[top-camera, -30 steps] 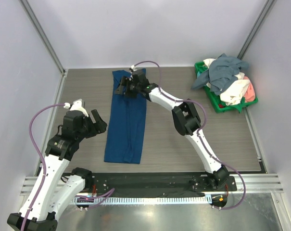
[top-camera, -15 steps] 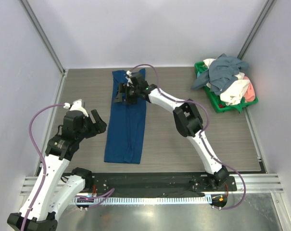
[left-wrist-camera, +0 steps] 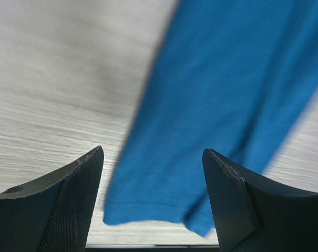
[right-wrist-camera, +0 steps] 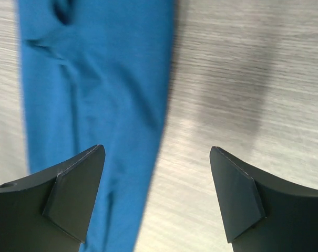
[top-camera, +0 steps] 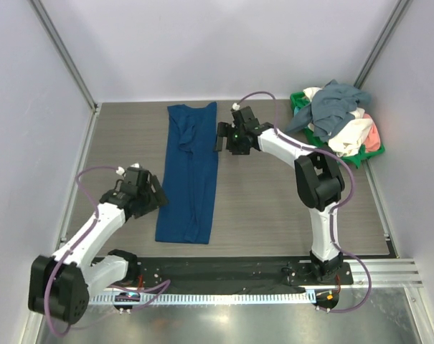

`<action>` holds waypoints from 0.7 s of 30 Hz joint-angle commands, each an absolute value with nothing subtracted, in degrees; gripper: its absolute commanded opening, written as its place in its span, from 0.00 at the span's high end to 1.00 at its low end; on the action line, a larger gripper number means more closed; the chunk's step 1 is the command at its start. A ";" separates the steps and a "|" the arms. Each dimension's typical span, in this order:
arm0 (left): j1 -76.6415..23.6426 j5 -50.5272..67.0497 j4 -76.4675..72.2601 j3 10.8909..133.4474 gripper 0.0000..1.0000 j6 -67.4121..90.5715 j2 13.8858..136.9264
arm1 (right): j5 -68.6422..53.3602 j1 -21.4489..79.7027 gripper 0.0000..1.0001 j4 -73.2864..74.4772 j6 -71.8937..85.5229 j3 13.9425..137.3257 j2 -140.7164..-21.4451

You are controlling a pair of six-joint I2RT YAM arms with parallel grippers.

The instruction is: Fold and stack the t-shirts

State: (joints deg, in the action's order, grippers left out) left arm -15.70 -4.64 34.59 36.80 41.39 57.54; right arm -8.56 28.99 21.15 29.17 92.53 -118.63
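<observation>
I find the blue t-shirt (top-camera: pixel 190 172) lying flat as a long folded strip on the surface (top-camera: pixel 274 208), and the other t-shirts (top-camera: pixel 338 115) heaped in the green basket (top-camera: pixel 324 159) at the far right corner. Overhead, the left hand (top-camera: pixel 153 195) is beside the strip's near left edge and the right hand (top-camera: pixel 222 137) just off its far right edge. The wrist views confirm both are open and empty, the left one framing the hem (left-wrist-camera: pixel 143 218) and the right one a crease (right-wrist-camera: pixel 48 44).
</observation>
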 commanded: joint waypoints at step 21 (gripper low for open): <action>-15.82 4.04 9.84 46.93 0.32 43.95 90.52 | -11.43 21.10 0.84 16.54 33.04 142.56 -159.61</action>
State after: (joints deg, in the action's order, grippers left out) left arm -15.73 0.58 10.98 45.17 44.60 88.66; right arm -15.05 22.22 17.32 31.07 139.26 -156.94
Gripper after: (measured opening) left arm 0.680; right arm 0.160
